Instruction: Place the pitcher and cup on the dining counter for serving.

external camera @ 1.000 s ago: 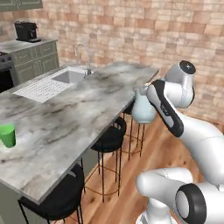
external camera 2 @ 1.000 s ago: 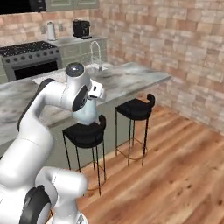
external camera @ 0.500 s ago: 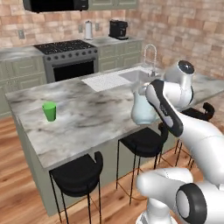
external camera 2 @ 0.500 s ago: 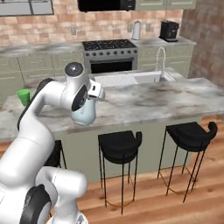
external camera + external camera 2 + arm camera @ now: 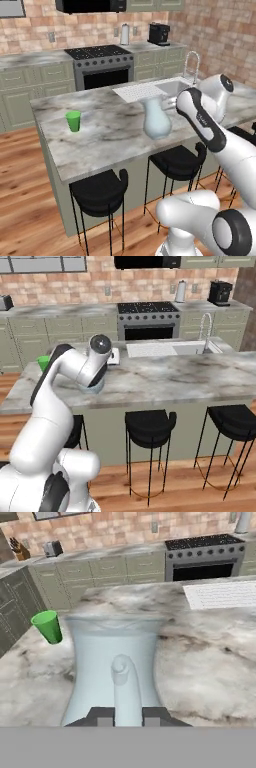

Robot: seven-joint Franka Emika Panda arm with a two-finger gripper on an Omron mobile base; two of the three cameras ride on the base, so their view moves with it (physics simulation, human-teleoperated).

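The pale blue-grey glass pitcher (image 5: 156, 118) stands upright over the dining counter (image 5: 107, 145), its base at or just above the marbled top; I cannot tell if it touches. My gripper (image 5: 127, 716) is shut on the pitcher's (image 5: 112, 657) handle, with a dark fingertip on each side of it. In the left base view my hand reaches the pitcher from its right. In the right base view my arm hides most of the pitcher (image 5: 92, 389). The green cup (image 5: 73, 121) stands upright on the counter, well left of the pitcher, also in the hand view (image 5: 47, 626) and the right base view (image 5: 43, 362).
A white drainboard (image 5: 138, 90) and a sink with faucet (image 5: 192, 66) lie on the counter's far side. Black stools (image 5: 100, 191) (image 5: 177, 161) stand under the near overhang. A stove (image 5: 102, 65), paper towel holder (image 5: 125, 34) and coffee machine (image 5: 159, 33) line the back wall.
The whole picture has swung as the base drove around the counter. The pitcher stays in my gripper and is now over the counter top, no longer off its edge.
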